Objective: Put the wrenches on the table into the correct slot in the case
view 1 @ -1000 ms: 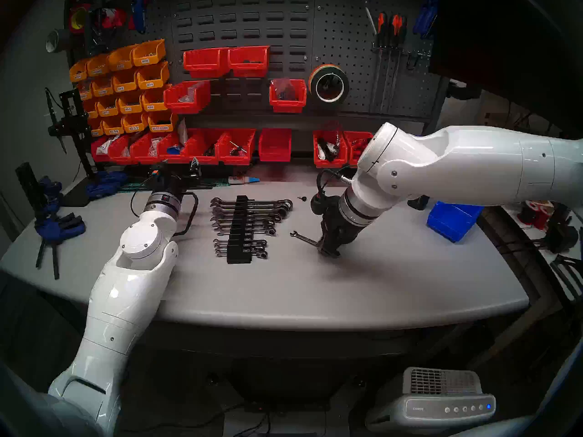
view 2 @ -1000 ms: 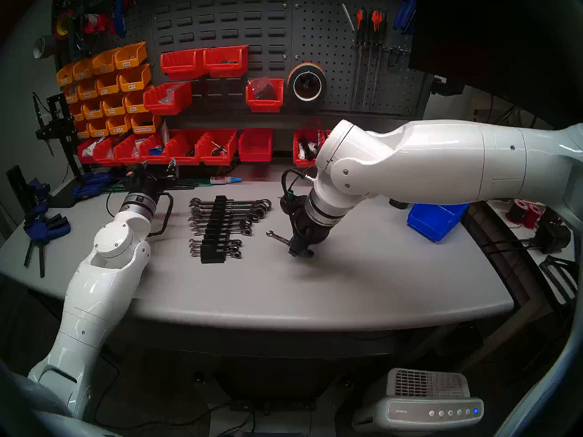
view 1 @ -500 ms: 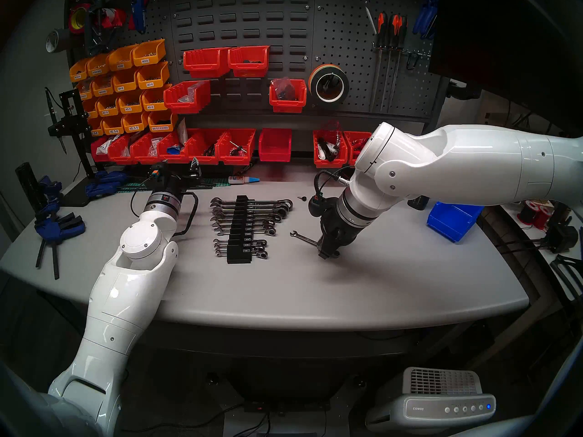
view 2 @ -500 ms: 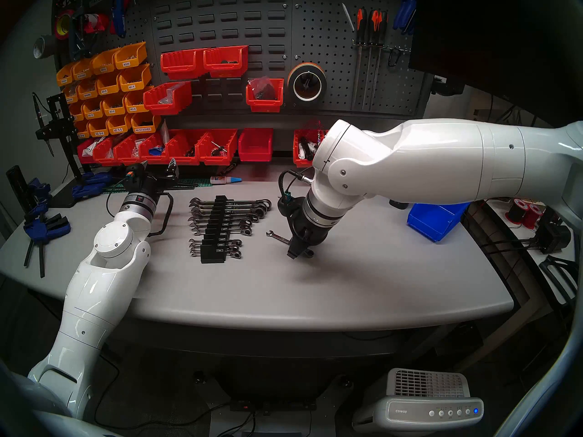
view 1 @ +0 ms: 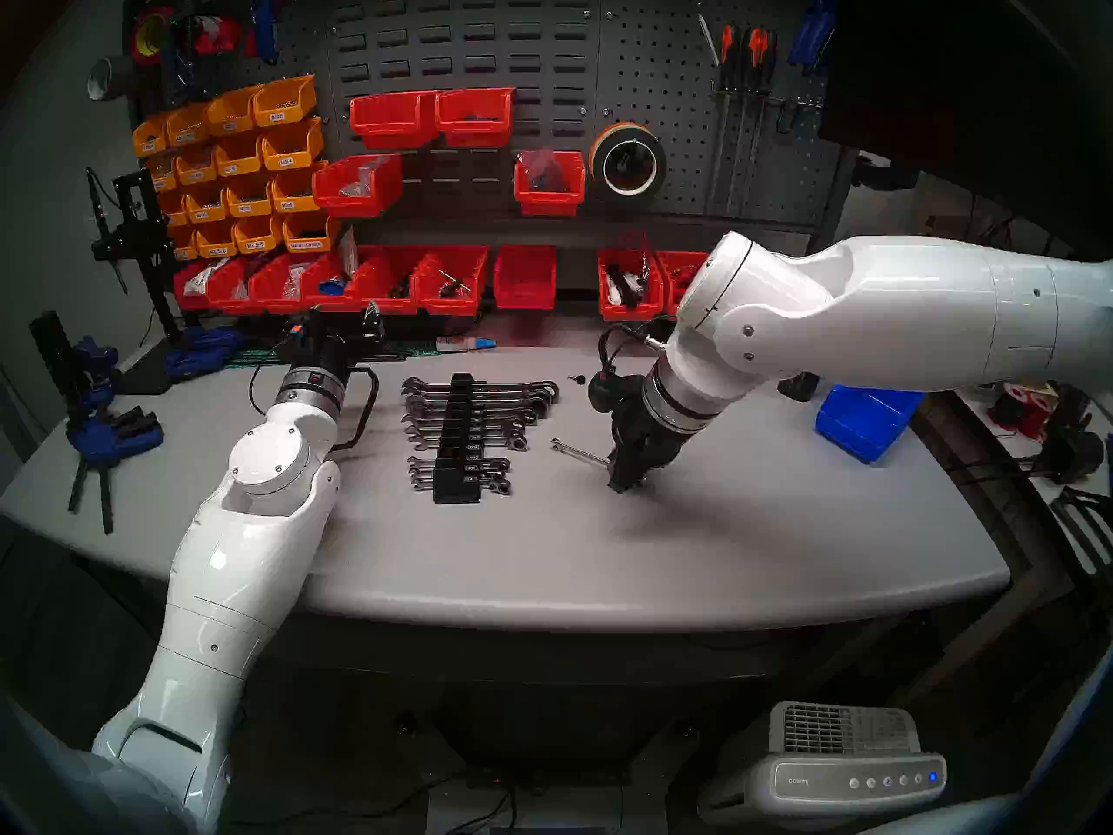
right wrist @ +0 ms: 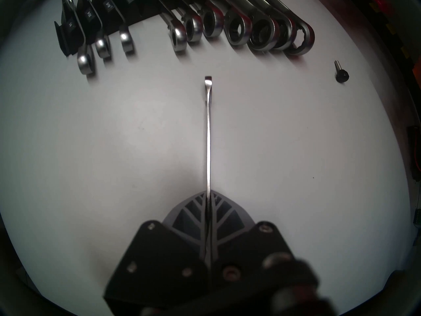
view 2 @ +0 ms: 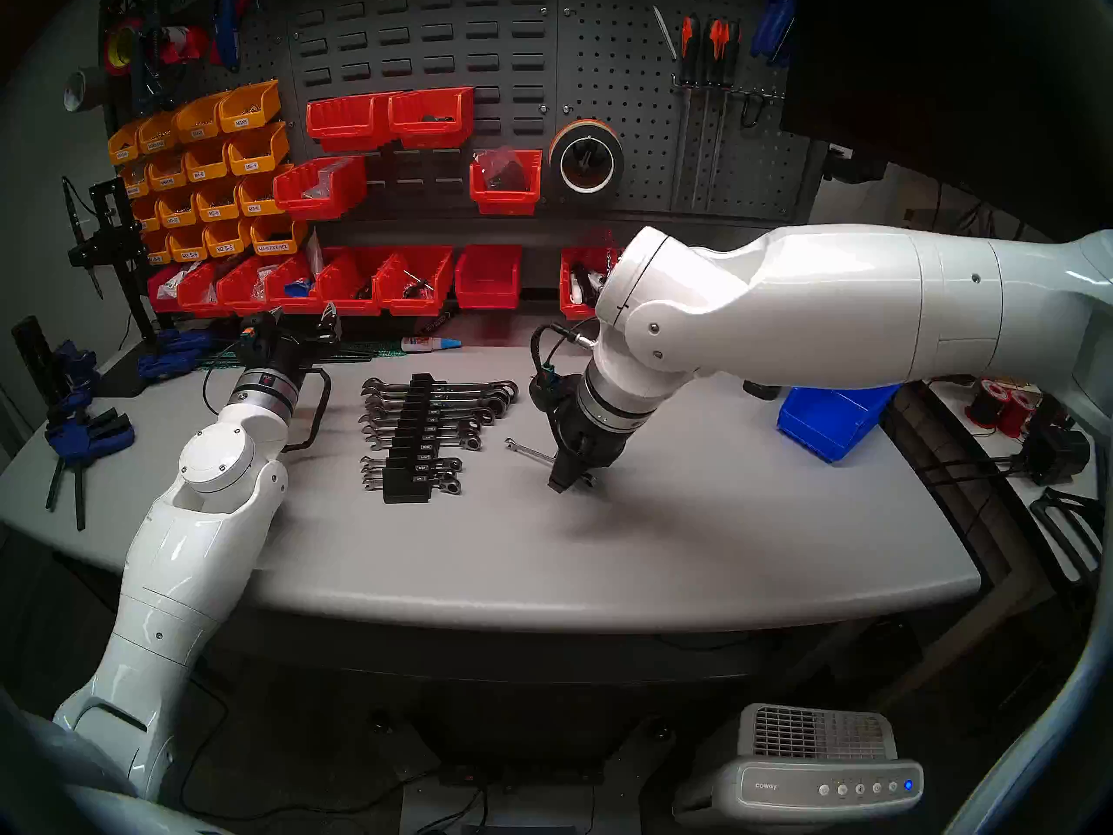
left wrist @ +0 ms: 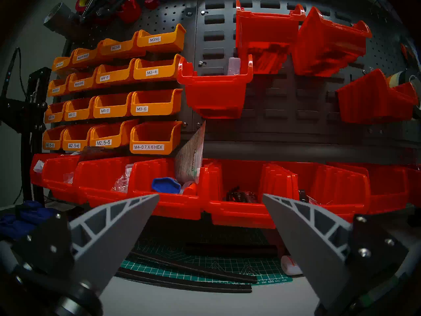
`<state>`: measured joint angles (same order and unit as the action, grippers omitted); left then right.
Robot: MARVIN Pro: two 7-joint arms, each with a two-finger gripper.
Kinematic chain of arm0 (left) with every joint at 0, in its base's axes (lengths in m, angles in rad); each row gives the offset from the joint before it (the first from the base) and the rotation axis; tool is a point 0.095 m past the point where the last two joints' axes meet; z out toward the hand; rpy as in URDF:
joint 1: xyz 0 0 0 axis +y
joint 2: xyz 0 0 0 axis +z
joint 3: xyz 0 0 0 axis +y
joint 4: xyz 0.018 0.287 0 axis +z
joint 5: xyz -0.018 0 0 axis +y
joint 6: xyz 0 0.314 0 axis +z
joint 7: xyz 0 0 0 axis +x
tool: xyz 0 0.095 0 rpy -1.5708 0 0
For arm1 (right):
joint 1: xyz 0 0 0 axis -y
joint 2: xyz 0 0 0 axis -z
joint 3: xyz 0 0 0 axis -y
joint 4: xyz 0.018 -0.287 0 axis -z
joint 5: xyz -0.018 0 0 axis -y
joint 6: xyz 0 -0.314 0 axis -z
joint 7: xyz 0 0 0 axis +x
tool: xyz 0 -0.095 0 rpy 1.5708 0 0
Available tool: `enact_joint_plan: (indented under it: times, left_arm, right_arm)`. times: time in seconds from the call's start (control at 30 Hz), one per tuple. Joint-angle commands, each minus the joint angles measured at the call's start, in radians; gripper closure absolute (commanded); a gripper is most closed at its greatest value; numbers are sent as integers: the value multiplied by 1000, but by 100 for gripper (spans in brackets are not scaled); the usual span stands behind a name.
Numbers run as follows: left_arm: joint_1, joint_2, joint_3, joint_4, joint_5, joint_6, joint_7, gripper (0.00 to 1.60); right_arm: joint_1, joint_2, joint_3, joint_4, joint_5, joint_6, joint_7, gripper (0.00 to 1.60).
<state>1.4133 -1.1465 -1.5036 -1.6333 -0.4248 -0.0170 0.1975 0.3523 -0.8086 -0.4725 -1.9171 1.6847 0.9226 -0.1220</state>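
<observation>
Grey table (view 1: 602,562), dark pegboard (view 1: 542,44) behind.

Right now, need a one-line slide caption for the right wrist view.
Right gripper fingers shut on the wrench, edge-on, its open end toward the black rack.

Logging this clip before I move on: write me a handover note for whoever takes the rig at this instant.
Right gripper: shut on the wrench near its ring end; the open end points toward the rack. From the head view I cannot tell whether the wrench is off the table.
Left gripper: open, empty, raised at the table's back, facing the red bins.
Rack: wrenches seated in most slots; one empty slot above the three smallest.
Done: wrench gripped.
Left: lift it, carry it to the rack, seat it in the empty slot, release.
</observation>
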Motion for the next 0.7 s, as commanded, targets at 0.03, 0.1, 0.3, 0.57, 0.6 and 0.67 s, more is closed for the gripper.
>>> enact_joint_plan:
  times: [0.03, 0.1, 0.3, 0.57, 0.6, 0.67]
  left_arm:
    - [-27, 1, -9, -30, 0, -12, 0, 0]
    - [-27, 1, -9, -29, 0, -12, 0, 0]
    - [-27, 1, -8, -29, 0, -11, 0, 0]
    - [-27, 1, -8, -29, 0, -11, 0, 0]
    - [-27, 1, -8, -29, 0, -11, 0, 0]
    - [-27, 1, -8, -29, 0, -11, 0, 0]
  right_arm:
    - [22, 11, 10, 0, -18, -1, 6, 160]
    - [29, 9, 17, 1, -29, -4, 23, 160]
    - [50, 4, 42, 10, -47, -14, 72, 160]
    - [70, -1, 66, 13, -81, -31, 144, 160]
    - [72, 0, 68, 13, -88, -35, 155, 160]
    - [74, 1, 69, 13, -100, -40, 178, 160]
